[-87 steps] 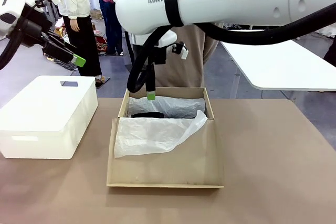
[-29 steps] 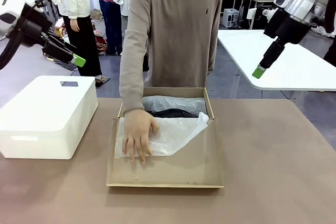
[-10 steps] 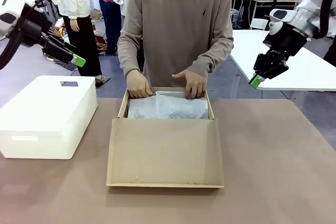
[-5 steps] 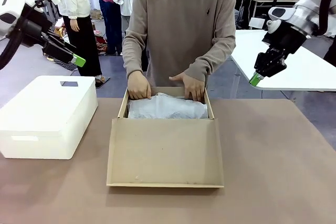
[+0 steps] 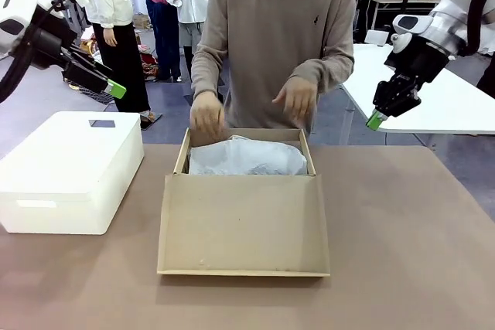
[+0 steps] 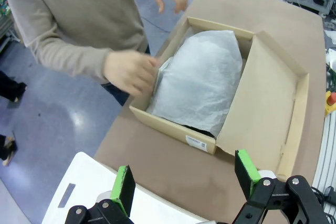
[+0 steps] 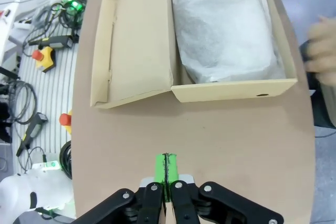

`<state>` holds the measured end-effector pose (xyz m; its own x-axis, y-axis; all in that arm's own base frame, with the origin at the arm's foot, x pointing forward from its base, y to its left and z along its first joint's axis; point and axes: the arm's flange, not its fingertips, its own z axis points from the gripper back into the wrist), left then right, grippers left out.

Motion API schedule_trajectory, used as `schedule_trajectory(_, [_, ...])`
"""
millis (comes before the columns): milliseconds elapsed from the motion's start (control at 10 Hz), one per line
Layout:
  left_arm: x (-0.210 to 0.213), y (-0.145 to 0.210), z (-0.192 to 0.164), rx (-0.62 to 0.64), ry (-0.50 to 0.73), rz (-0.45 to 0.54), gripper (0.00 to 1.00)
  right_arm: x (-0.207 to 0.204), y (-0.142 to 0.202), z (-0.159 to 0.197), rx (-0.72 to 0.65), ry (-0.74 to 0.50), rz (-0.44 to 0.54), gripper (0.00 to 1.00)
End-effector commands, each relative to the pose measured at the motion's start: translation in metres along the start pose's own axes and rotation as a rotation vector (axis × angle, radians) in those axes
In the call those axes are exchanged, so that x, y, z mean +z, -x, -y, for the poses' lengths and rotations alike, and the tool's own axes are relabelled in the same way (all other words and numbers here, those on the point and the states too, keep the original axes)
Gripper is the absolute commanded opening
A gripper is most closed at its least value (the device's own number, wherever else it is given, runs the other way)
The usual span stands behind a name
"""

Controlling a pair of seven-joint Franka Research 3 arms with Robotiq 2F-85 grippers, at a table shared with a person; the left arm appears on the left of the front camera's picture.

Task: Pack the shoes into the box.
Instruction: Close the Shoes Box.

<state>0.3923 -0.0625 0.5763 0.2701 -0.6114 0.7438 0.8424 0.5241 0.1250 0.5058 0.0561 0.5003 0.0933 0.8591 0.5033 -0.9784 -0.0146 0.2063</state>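
The brown cardboard box [image 5: 308, 154] stands mid-table with its flap lid [image 5: 244, 222] lying flat toward me. White tissue paper [image 5: 247, 158] is folded over the inside, so the shoes are hidden under it. A person's two hands [image 5: 207, 116] hover just above the box's far edge. My left gripper [image 5: 104, 79] hangs open, high at the far left, over the white plastic box. My right gripper [image 5: 377, 120] is shut on nothing, up in the air to the right of the box. From the wrists I see the box [image 6: 173, 132] beyond the open left gripper [image 6: 185, 177], and the box [image 7: 231, 90] beyond the shut right gripper [image 7: 166, 169].
A large white plastic box [image 5: 69, 168] sits on the table's left side. Bare brown tabletop [image 5: 402, 229] spreads right of the cardboard box and in front of it. A white table [image 5: 433, 98] stands behind at the right. Other people stand at the back left.
The person folded the tissue over the shoes, then lifted both hands off the box. My right arm drew back from over the box to the right. The left arm stayed still.
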Motion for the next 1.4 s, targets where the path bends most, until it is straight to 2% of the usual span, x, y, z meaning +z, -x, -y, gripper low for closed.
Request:
schedule_trajectory(0, [0.000, 0.001, -0.003, -0.015, 0.016, 0.022, 1.00, -0.020, 0.012, 0.007, 0.032, -0.064, 0.042, 0.00])
schedule_trajectory(400, [0.000, 0.001, -0.003, -0.015, 0.016, 0.022, 1.00, -0.051, 0.025, -0.001, 0.112, -0.075, 0.108, 0.00])
schedule_trajectory(700, [0.000, 0.001, -0.003, -0.015, 0.016, 0.022, 1.00, -0.069, 0.036, -0.006, 0.093, -0.092, 0.119, 0.00])
schedule_trajectory(900, [0.000, 0.001, -0.003, -0.015, 0.016, 0.022, 1.00, -0.067, 0.036, -0.006, 0.043, -0.076, 0.099, 0.00])
schedule_trajectory(1000, [0.000, 0.001, -0.003, -0.015, 0.016, 0.022, 1.00, -0.067, 0.035, -0.002, 0.064, -0.126, 0.081, 0.00])
schedule_trajectory(1300, [0.000, 0.001, -0.003, -0.015, 0.016, 0.022, 1.00, -0.067, 0.035, -0.002, 0.064, -0.126, 0.081, 0.00])
